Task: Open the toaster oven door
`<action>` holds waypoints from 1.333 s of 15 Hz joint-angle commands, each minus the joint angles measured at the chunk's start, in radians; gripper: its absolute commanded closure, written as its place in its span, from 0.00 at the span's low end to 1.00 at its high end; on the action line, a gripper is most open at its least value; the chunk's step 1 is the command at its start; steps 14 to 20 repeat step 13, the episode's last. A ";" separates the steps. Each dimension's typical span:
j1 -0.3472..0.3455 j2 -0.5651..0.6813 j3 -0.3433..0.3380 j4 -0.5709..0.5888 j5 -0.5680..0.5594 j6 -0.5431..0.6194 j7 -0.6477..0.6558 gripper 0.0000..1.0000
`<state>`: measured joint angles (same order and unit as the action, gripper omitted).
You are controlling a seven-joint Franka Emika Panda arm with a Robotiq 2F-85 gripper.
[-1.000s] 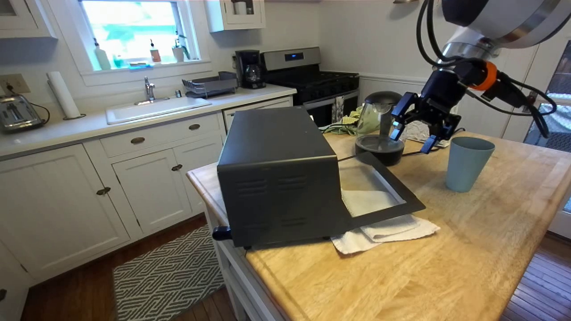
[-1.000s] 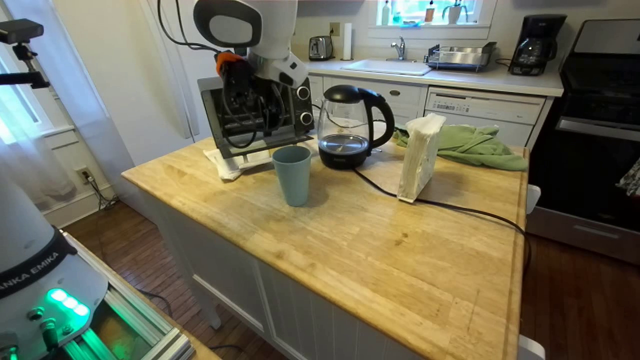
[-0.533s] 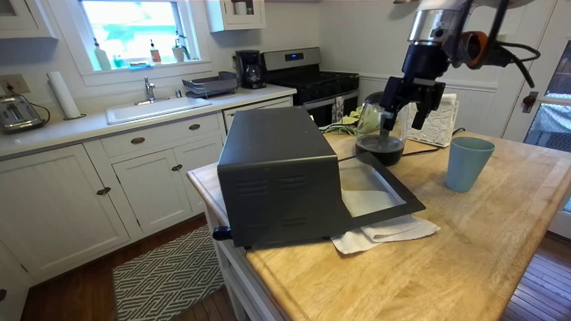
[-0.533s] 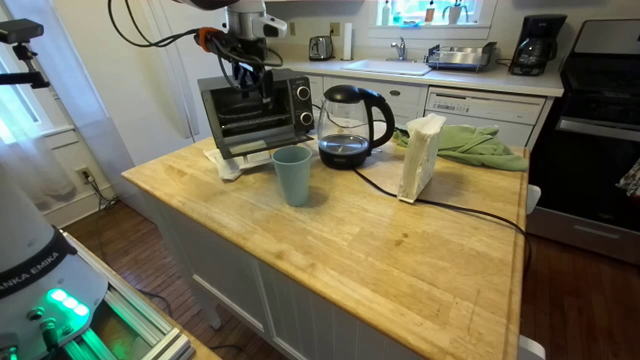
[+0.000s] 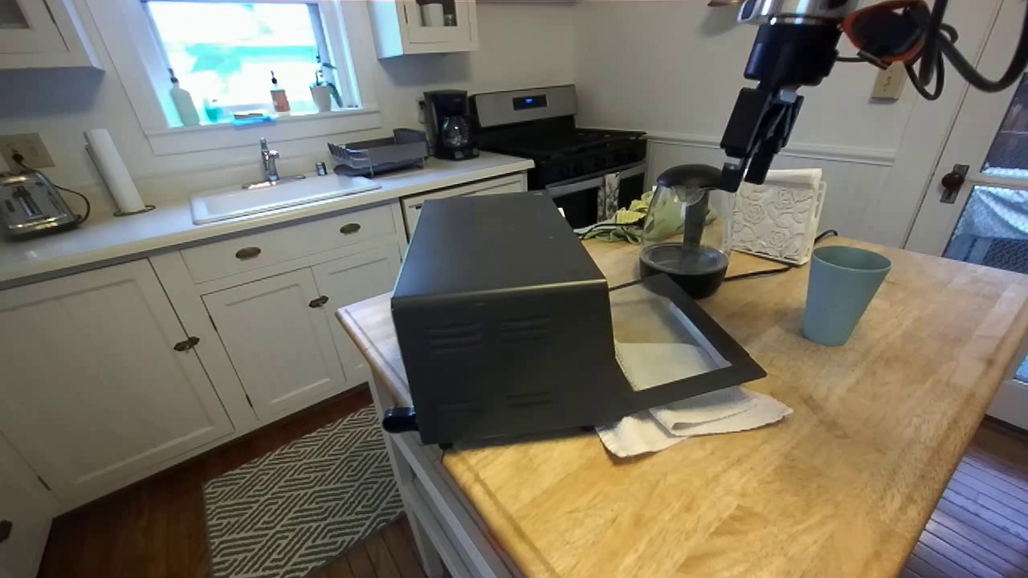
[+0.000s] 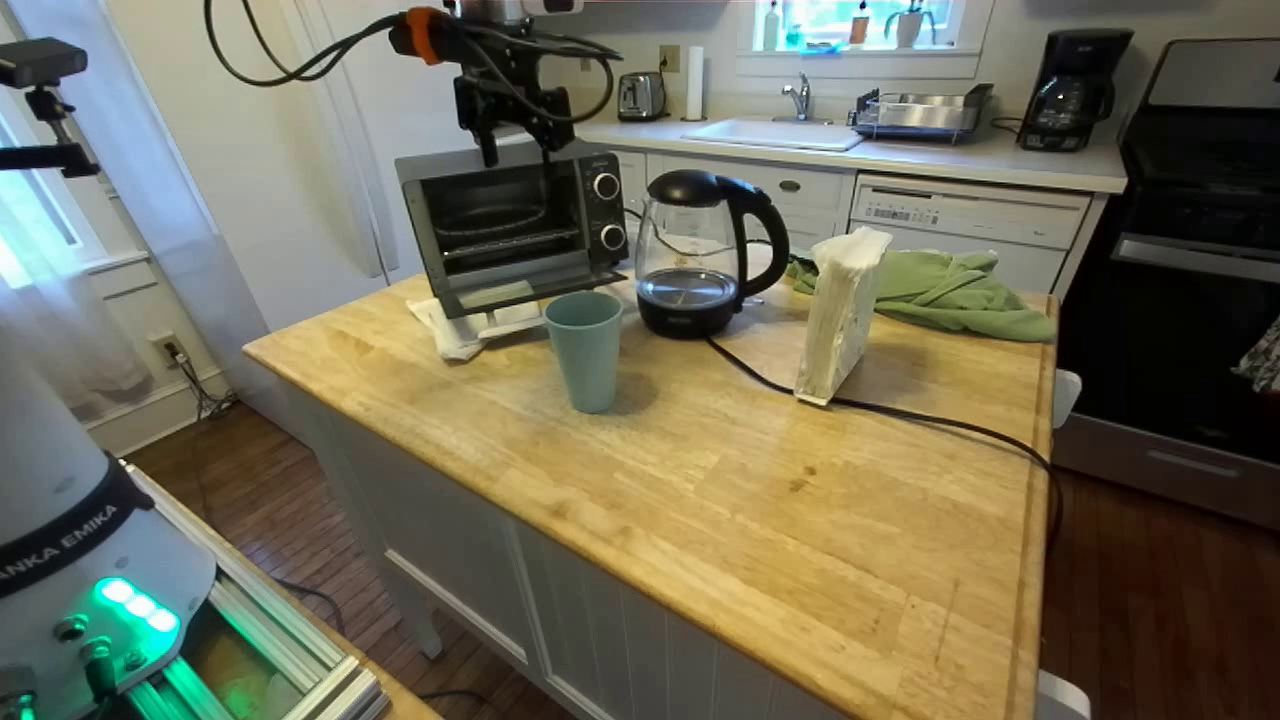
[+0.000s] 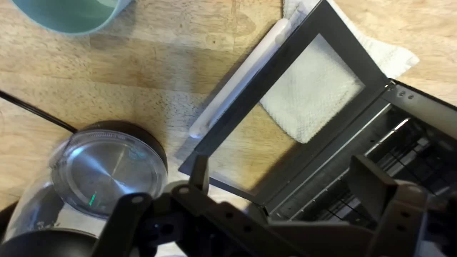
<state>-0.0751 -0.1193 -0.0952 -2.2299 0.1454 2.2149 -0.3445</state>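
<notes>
The open toaster oven door [image 7: 260, 85] should be stiff, maybe breakable; hold its bar handle [image 7: 238, 80]. The tool [image 7: 279, 164] is spread wide.

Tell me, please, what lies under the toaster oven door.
Under the toaster oven door, a white cloth and wooden tabletop show through the glass; the cloth also sticks out past the frame. What the frame covers cannot be seen.

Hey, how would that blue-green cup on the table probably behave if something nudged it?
The cup would likely tip if pushed high up, since it narrows downward. Its round sides suggest it could roll once toppled.
</notes>
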 commanded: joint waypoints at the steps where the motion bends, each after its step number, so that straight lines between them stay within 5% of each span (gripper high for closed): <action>1: 0.018 -0.067 -0.041 -0.020 0.133 -0.026 -0.247 0.00; 7: 0.023 -0.144 -0.118 -0.034 0.268 -0.081 -0.636 0.00; 8: 0.013 -0.095 -0.083 -0.006 0.198 -0.055 -0.509 0.00; 20: 0.013 -0.096 -0.086 -0.007 0.203 -0.058 -0.523 0.00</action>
